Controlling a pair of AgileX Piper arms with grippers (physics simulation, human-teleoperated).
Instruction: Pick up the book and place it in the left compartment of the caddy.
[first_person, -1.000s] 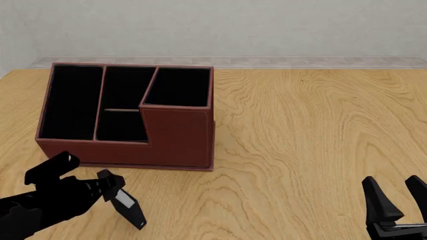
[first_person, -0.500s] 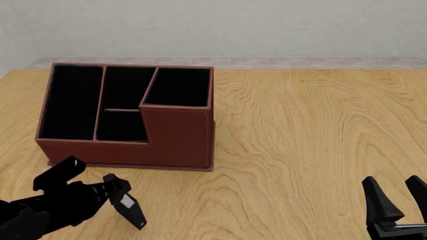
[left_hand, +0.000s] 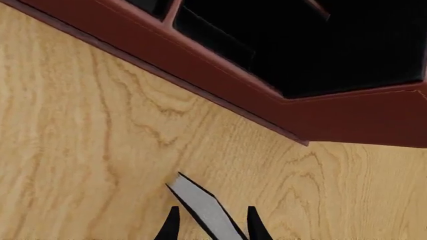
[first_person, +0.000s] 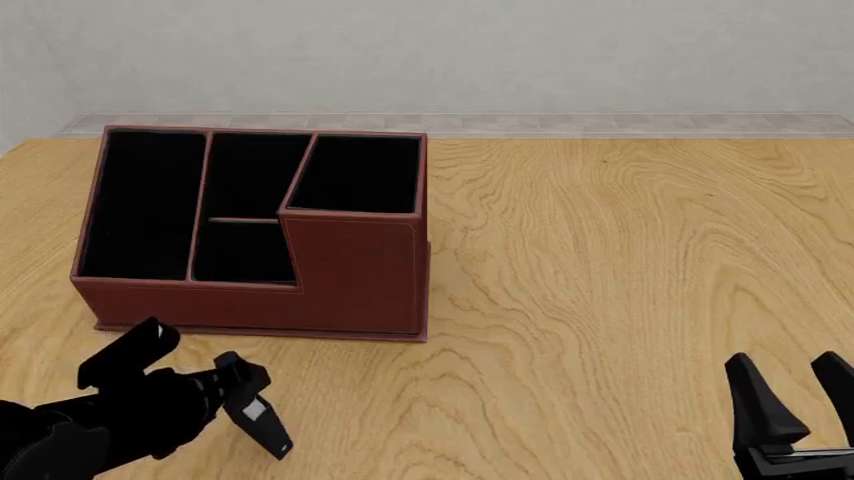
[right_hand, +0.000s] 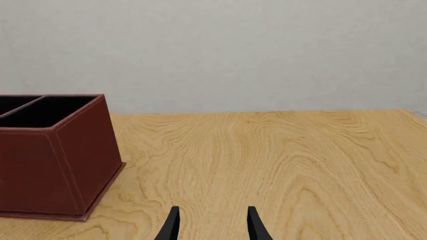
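Note:
The small black book (first_person: 263, 424) with its white page edge (left_hand: 202, 208) sits between the fingers of my left gripper (first_person: 242, 397), which is still open around it. It lies slanted just in front of the caddy's front wall, near the table's front left. The reddish-brown caddy (first_person: 354, 275) stands at the back left. Its left compartment (first_person: 144, 205), a long black-lined slot, has nothing in it. In the left wrist view the caddy (left_hand: 333, 120) lies beyond my left gripper (left_hand: 212, 221). My right gripper (first_person: 801, 400) stands open at the front right, holding nothing.
The caddy's taller square section (first_person: 358, 172) rises at its right end, with two small middle cells (first_person: 247, 215) beside it. In the right wrist view the caddy (right_hand: 57, 155) is far off to one side of my open right gripper (right_hand: 212, 222). A pale wall (first_person: 534, 60) backs the table.
My left arm has shifted a little to the right with the book not yet held. The right arm has not moved.

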